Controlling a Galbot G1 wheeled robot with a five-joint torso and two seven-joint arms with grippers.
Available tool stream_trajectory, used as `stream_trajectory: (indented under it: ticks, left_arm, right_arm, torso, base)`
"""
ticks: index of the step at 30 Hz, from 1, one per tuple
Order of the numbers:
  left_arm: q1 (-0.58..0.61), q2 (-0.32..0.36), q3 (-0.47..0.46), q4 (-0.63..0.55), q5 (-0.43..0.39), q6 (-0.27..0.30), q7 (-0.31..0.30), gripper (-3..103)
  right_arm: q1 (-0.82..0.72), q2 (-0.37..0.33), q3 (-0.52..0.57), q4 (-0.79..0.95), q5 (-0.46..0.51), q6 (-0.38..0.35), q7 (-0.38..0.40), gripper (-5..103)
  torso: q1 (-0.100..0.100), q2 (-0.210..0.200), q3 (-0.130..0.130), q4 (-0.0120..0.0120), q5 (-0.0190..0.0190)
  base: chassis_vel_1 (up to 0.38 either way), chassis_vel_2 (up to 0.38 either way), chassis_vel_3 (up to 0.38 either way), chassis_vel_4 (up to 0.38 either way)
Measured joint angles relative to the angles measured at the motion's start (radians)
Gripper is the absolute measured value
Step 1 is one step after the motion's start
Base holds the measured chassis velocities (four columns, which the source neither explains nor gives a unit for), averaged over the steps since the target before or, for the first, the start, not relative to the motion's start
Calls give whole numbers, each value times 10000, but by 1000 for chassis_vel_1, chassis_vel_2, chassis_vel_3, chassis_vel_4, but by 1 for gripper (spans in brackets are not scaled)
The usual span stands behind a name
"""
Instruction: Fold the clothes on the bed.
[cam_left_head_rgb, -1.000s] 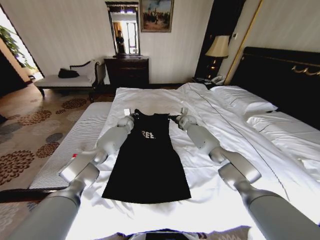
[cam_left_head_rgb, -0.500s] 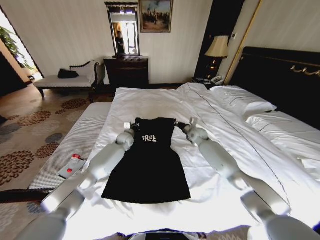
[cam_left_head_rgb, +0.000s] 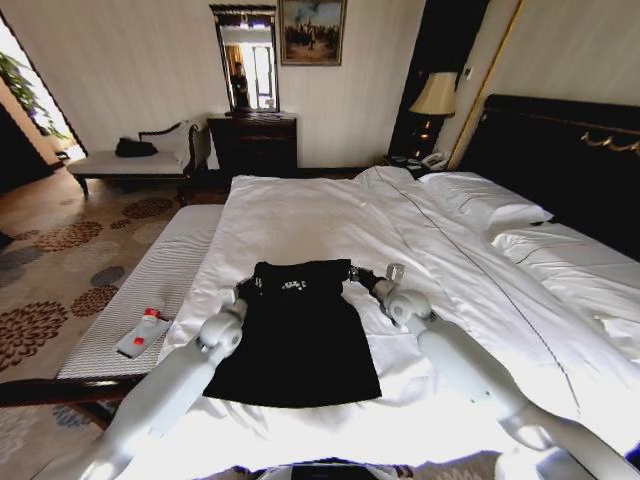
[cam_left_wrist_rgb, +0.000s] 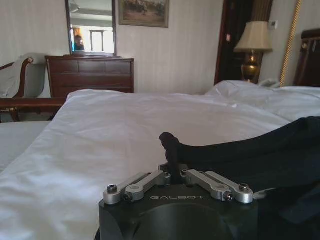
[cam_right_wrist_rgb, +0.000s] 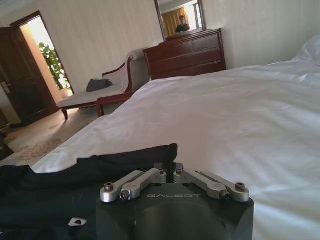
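Note:
The clothes (cam_left_head_rgb: 295, 345), one black dress, lie on the white bed (cam_left_head_rgb: 300, 210) in the head view, with the top part doubled back over the body. Small white lettering sits just under the fold. My left gripper (cam_left_head_rgb: 243, 289) is shut on the fold's left corner, and my right gripper (cam_left_head_rgb: 357, 275) is shut on its right corner. In the left wrist view the left gripper (cam_left_wrist_rgb: 170, 150) pinches a bunch of the black fabric (cam_left_wrist_rgb: 250, 155). The right wrist view has the right gripper (cam_right_wrist_rgb: 172, 161) closed on the edge of the dress (cam_right_wrist_rgb: 75, 175).
A striped bench (cam_left_head_rgb: 170, 270) runs along the bed's left side and carries a small grey device with a red button (cam_left_head_rgb: 143, 335). Pillows (cam_left_head_rgb: 490, 205) and a dark headboard (cam_left_head_rgb: 570, 150) lie to the right. A chaise (cam_left_head_rgb: 130, 160), dresser (cam_left_head_rgb: 255, 140) and lamp (cam_left_head_rgb: 435, 95) stand beyond.
Both grippers have drawn back toward me with the dress's top edge, laying the upper part over the lower. The dress's visible length has shrunk.

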Motion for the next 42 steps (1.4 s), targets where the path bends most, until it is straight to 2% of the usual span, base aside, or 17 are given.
stream_trajectory:
  ticks: [5,10,14,18,21,29,37,42]
  left_arm:
    - [703,443,-86,-841,325,-36,-86,2]
    - [1485,847,-475,-1439,536,-40,-100,2]
    - [2961,1155,-859,-2140,1114,-133,-98,2]
    - [3704,1153,-1026,-2405,1494,-194,-86,2]
    - [5217,1109,-1510,-2886,2158,-329,-24,2]
    - [6239,1097,-1982,-3355,2744,-502,57,2]
    - [8004,625,-2789,-3724,3601,-720,262,2]
    - [8337,447,-2864,-3714,3883,-757,281,2]
  right_arm:
    - [-1473,-384,728,987,-150,20,-21,1]
    - [-2618,-603,1427,1666,-416,73,-135,1]
    - [-4344,-664,2335,2516,-875,214,-344,1]
    - [-4994,-483,2433,2817,-1149,253,-358,1]
    - [-6305,-157,2459,3342,-2077,346,-467,1]
    - [-7363,53,2558,3824,-2968,417,-588,1]
    - [-8374,258,2631,3946,-3728,644,-769,1]
    - [-8626,289,2558,3785,-4139,817,-851,1]
  torso:
    - [0,0,0,-19,1]
    - [4,0,2,-10,6]
    - [3,0,0,-11,0]
    - [1,0,0,-10,5]
    - [3,0,1,-9,2]
    - [2,0,1,-10,1]
    - [3,-1,2,-8,3]
    - [3,-1,2,-8,3]
  base:
    - [0,0,0,0]
    - [0,0,0,0]
    - [0,0,0,0]
    - [0,0,0,0]
    - [0,0,0,0]
    - [0,0,0,0]
    - [0,0,0,0]
    - [0,0,0,0]
